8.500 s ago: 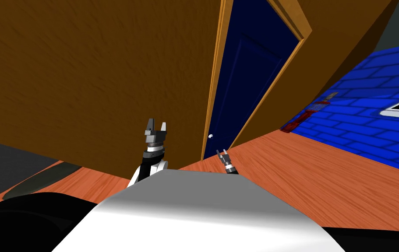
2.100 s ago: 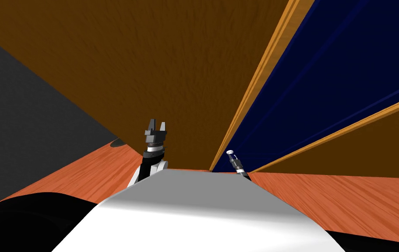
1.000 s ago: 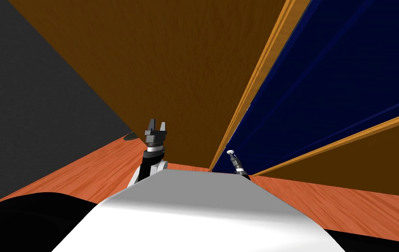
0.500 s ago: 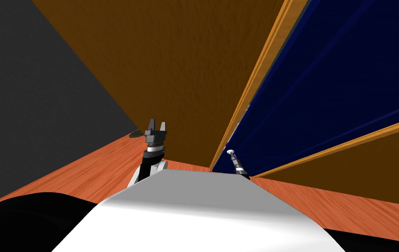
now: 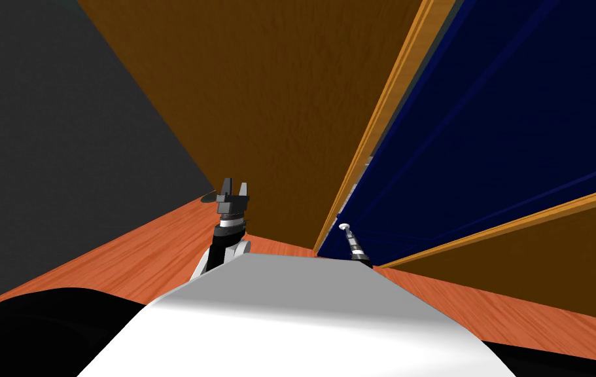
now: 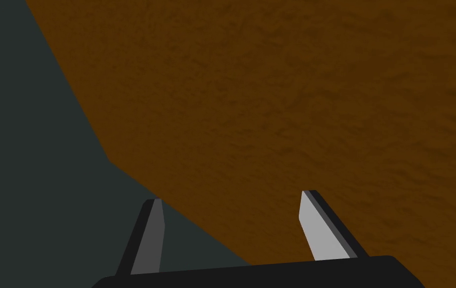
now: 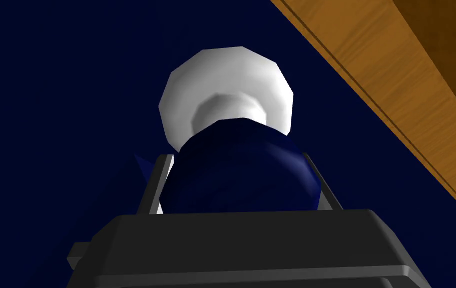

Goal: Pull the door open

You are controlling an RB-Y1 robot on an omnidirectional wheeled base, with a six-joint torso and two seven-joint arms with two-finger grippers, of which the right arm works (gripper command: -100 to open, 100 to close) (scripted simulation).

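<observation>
Brown wall [image 5: 277, 98], orange wood floor [image 5: 126, 255], dark blue door [image 5: 486, 118] set in an orange door frame [image 5: 388, 111] right in front.

Right wrist view: the fingers [image 7: 159, 180] of the right gripper [image 7: 236, 156] press both sides of the dark blue knob [image 7: 239, 175], a wide, firm-looking hold. Behind the ball is the knob's white base plate [image 7: 226, 85], flat on the door panel, with the frame running just beside it. In the head view that gripper sits at the door's lower edge on the frame side.

Left gripper [image 6: 233, 196]: fingers wide apart, holding nothing, raised near the brown wall, well apart from the door.

Progress, as a judgement: reach and grasp done. A thin pale sliver shows between frame and door edge in the head view, so the door looks barely cracked, if at all. Left to do: nearly the whole swing, pulling the knob back along its arc without slipping off the round ball.
</observation>
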